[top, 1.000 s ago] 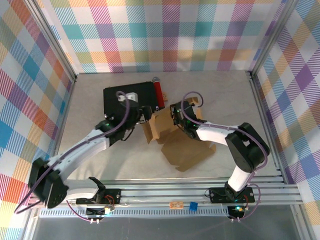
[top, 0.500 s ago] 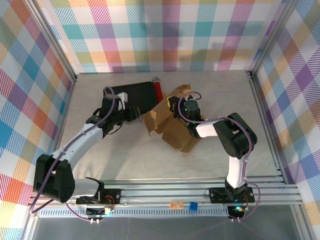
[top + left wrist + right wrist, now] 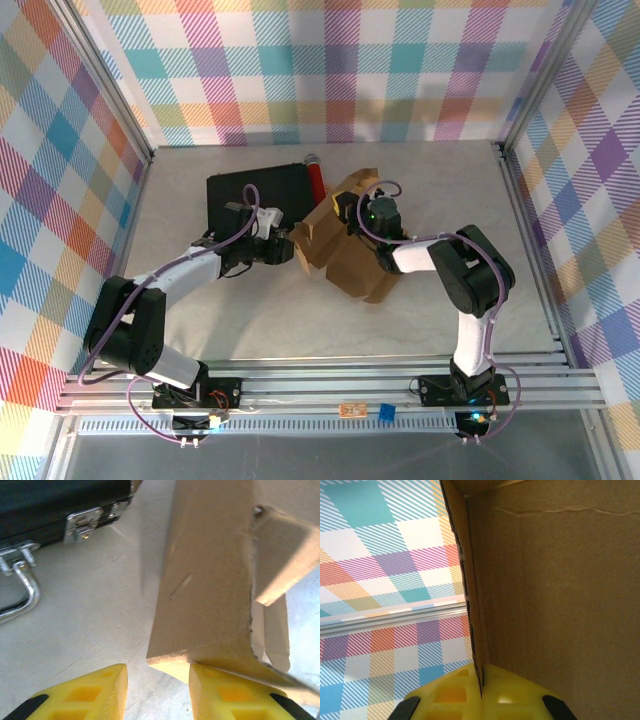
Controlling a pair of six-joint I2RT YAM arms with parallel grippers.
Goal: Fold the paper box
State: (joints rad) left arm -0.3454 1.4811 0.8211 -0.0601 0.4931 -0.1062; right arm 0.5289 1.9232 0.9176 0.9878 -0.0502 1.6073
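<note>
Paper box [image 3: 345, 255] sits mid-counter [image 3: 450, 180], just right of the black case [image 3: 250, 190], with the red cylinder [image 3: 317, 180] near its far-left corner. It's partly formed, panels standing at odd angles, none looks locked.

Right pincer [image 3: 481, 680] is clamped on a thin upright wall edge of the box; cardboard runs straight down between its pads. Left pincer [image 3: 157, 672] is half-wide. A flap corner sits in the gap, touching one yellow finger [image 3: 225, 690], and the other finger [image 3: 95, 687] stands clear of it. So it's not gripping the flap, more a nudge or a brace.

Risks, my read:
- The left contact is only a corner. If the pincer pushes or closes from here, the flap could slip off the finger or the corner could crush instead of folding on its crease.
- The right hold is one narrow edge pinch. A side push from the left could pivot the whole box around it, or bend or tear that wall.
- Any slide to the left puts the box against the case and the cylinder, and the cylinder could roll.
- The two wrists are close together over the box, so they could bump if both move inward.
</note>
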